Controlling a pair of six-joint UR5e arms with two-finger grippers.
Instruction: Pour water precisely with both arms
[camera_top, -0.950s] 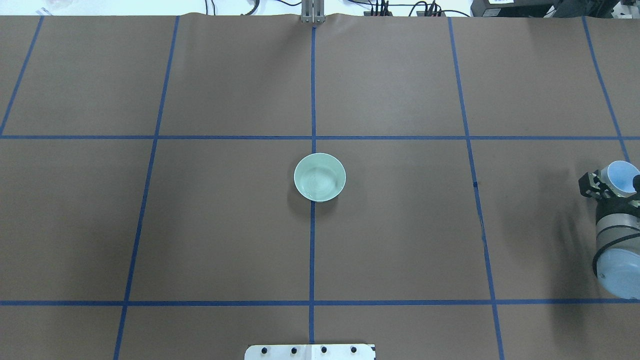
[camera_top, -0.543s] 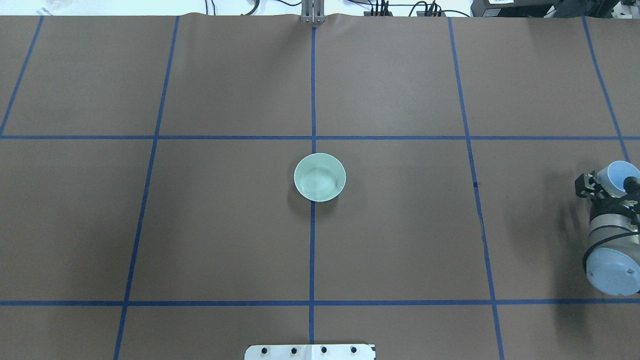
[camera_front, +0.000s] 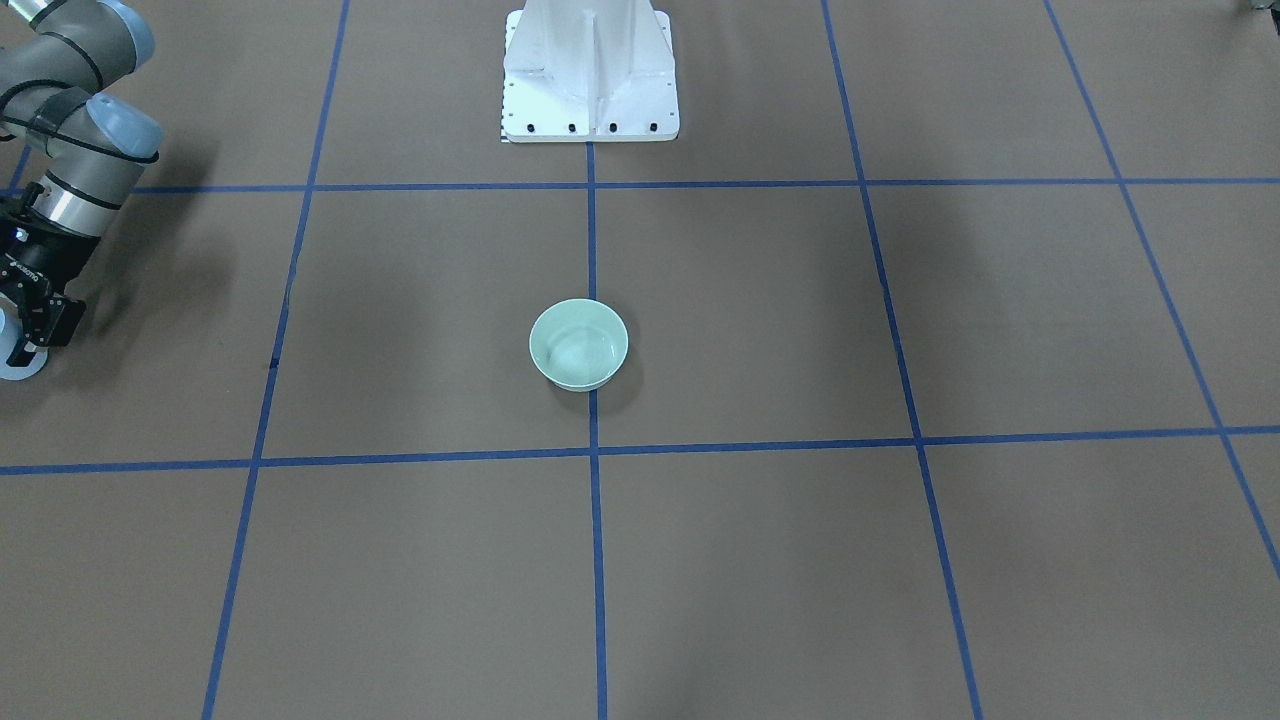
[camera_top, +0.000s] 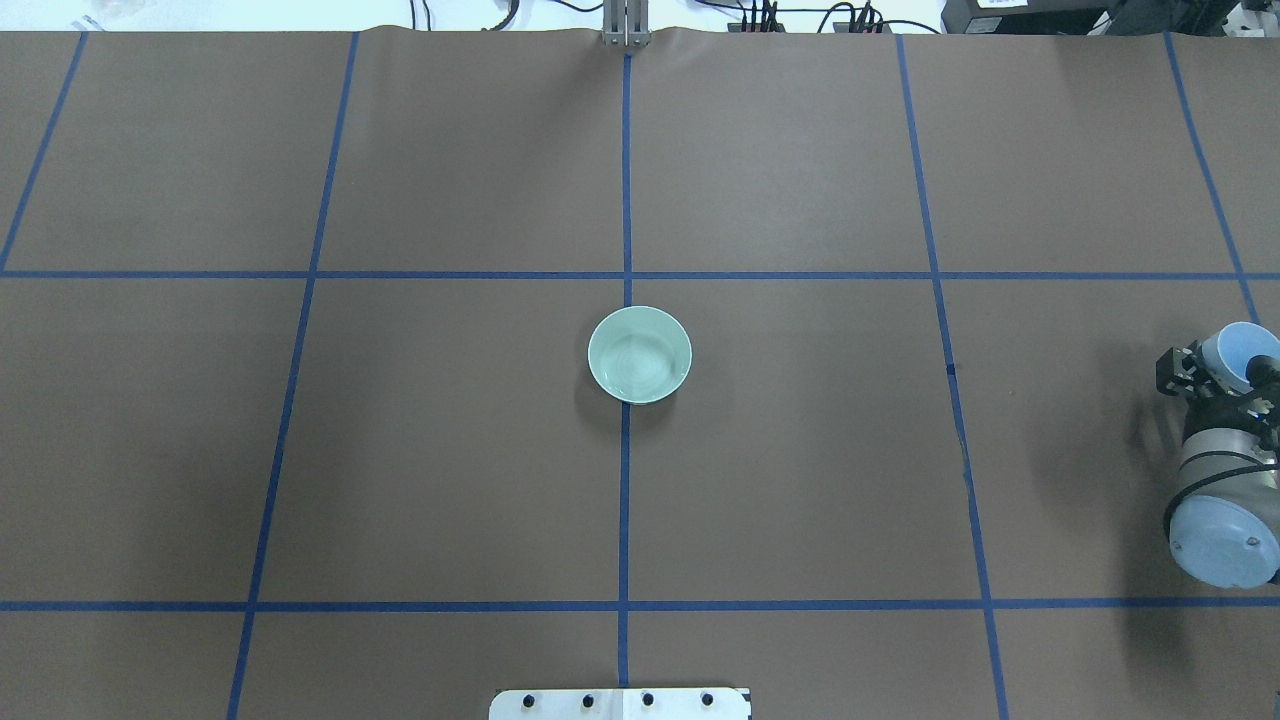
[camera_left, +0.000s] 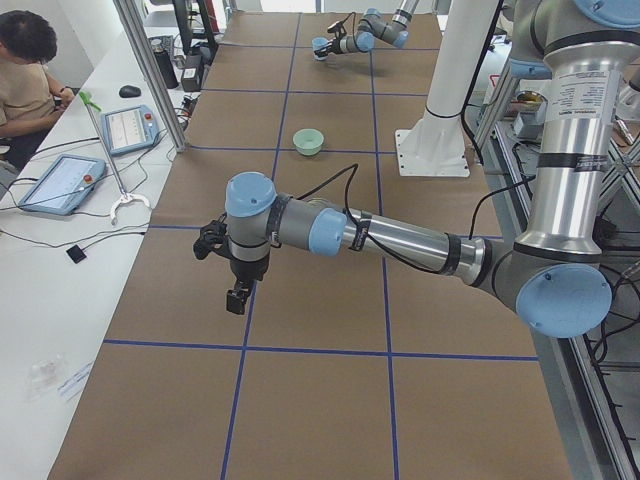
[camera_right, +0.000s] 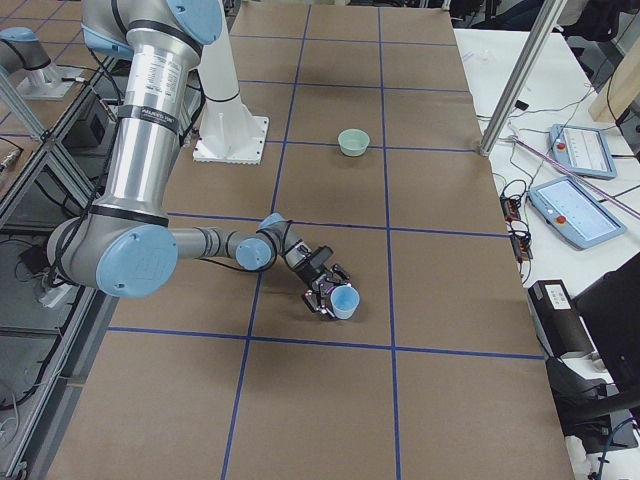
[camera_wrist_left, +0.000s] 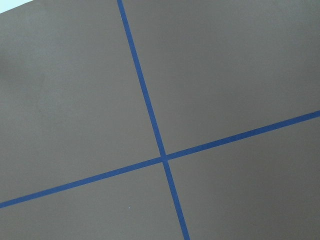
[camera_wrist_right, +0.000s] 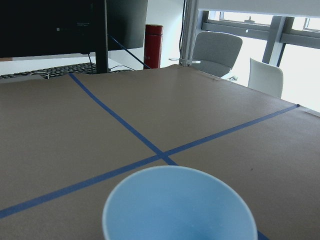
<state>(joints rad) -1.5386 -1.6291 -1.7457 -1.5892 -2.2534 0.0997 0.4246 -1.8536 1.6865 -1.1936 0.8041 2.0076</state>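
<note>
Right hand (camera_top: 1222, 372) with cup (camera_top: 1238, 352) shifted; bowl (camera_top: 640, 355) well apart.

My overhead camera sits behind the pedestal (camera_top: 620, 703), looking forward and down on the table (camera_top: 800, 150), bowl (camera_top: 639, 355) at centre. The front camera faces back at the robot, steeply down, sharing that bowl and pedestal. The end cameras look along the table from opposite ends: left arm (camera_left: 400, 235) looms in one, right arm (camera_right: 140, 150) in the other. My left wrist camera stares close at tape (camera_wrist_left: 150, 115); the right wrist one looks level over the cup (camera_wrist_right: 179, 210) toward a monitor (camera_wrist_right: 50, 25)
</note>
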